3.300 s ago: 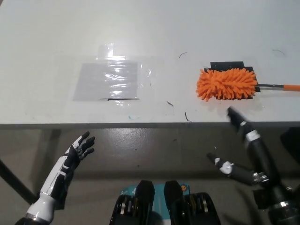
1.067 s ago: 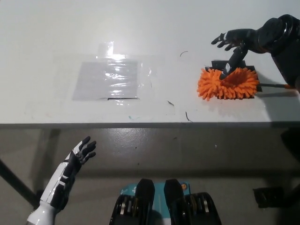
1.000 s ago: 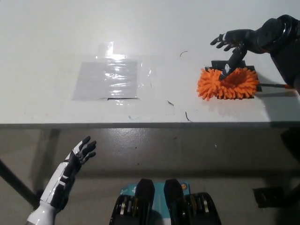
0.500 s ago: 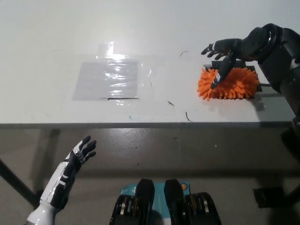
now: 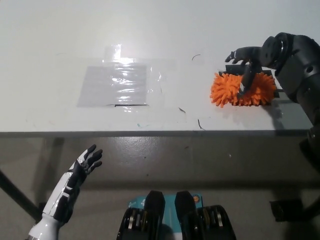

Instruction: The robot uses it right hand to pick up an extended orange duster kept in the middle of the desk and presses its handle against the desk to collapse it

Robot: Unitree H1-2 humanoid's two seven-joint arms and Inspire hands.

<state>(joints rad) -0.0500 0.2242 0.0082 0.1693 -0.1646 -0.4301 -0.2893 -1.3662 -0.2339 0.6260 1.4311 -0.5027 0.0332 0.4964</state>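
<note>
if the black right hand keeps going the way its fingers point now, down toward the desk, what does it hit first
Most likely the fluffy orange duster head: the black right hand hangs open right over it, fingers angled down into its fringe. Height is hard to judge from above, so contact may already be close.

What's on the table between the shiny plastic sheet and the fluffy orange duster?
Only bare white desk with small dark marks, head view, between plastic sheet and duster.

Black pad under the duster (image 5: 235,90); only flat plastic sheet (image 5: 115,85) leftward.
</note>
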